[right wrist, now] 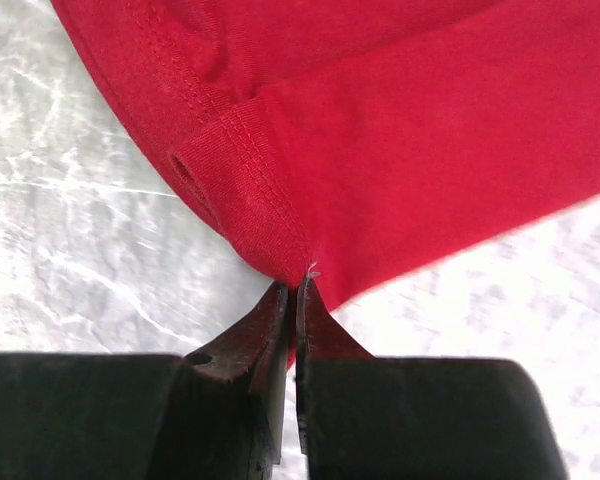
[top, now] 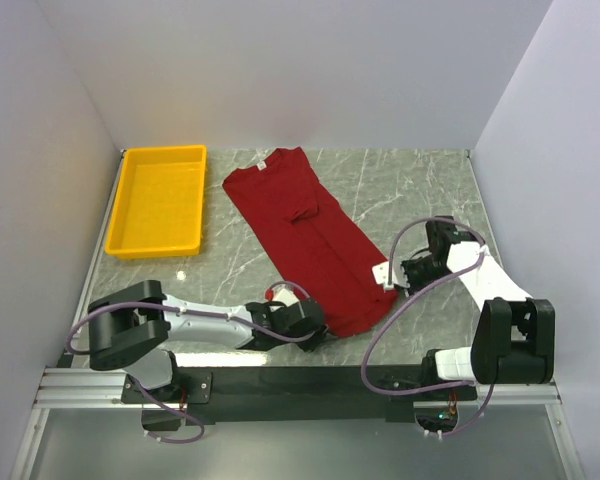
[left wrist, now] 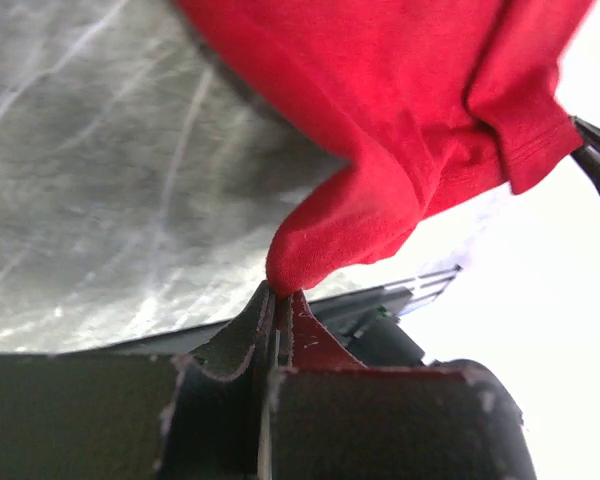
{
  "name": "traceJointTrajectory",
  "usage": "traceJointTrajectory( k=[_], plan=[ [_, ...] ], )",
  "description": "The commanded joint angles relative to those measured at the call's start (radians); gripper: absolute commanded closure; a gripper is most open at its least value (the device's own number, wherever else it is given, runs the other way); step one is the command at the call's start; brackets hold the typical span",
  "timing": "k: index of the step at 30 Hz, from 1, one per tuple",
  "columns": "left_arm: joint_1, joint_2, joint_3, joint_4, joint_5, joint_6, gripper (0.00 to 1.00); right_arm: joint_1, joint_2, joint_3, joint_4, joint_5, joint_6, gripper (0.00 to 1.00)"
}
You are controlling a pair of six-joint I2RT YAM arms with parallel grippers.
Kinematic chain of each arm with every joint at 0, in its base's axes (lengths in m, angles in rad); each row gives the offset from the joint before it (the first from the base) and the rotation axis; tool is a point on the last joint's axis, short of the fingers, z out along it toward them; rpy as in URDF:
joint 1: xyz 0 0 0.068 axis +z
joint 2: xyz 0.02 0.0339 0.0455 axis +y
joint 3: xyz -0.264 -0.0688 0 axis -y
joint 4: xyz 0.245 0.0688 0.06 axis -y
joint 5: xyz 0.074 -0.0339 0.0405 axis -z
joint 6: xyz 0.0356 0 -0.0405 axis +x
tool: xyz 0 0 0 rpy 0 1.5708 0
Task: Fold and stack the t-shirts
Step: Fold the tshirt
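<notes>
A dark red t-shirt (top: 310,235) lies on the marble table, folded lengthwise into a long strip that runs from the collar at the back left to the hem at the front right. My left gripper (top: 276,297) is shut on the near left corner of the hem, and the cloth (left wrist: 380,130) rises from its closed jaws (left wrist: 280,292). My right gripper (top: 388,276) is shut on the right corner of the hem. In the right wrist view the stitched hem corner (right wrist: 250,190) is pinched between the fingertips (right wrist: 295,285).
A yellow plastic tray (top: 158,200) stands at the back left of the table. White walls enclose the table on three sides. A small white speck (top: 182,274) lies in front of the tray. Both arm bases sit on the black rail at the near edge.
</notes>
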Motion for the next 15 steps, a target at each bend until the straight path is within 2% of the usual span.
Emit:
traceJointTrajectory(
  k=[1, 7, 15],
  plan=[
    [0.020, -0.060, -0.006, 0.000, -0.022, 0.040, 1.00, -0.004, -0.034, 0.095, -0.098, -0.066, 0.024, 1.00],
    [0.078, -0.122, -0.019, 0.008, -0.008, 0.054, 1.00, 0.011, 0.011, 0.215, -0.103, -0.150, 0.145, 1.00],
    [0.244, -0.192, -0.024, 0.026, 0.035, 0.086, 1.00, 0.094, 0.138, 0.367, -0.005, -0.161, 0.345, 1.00]
  ],
)
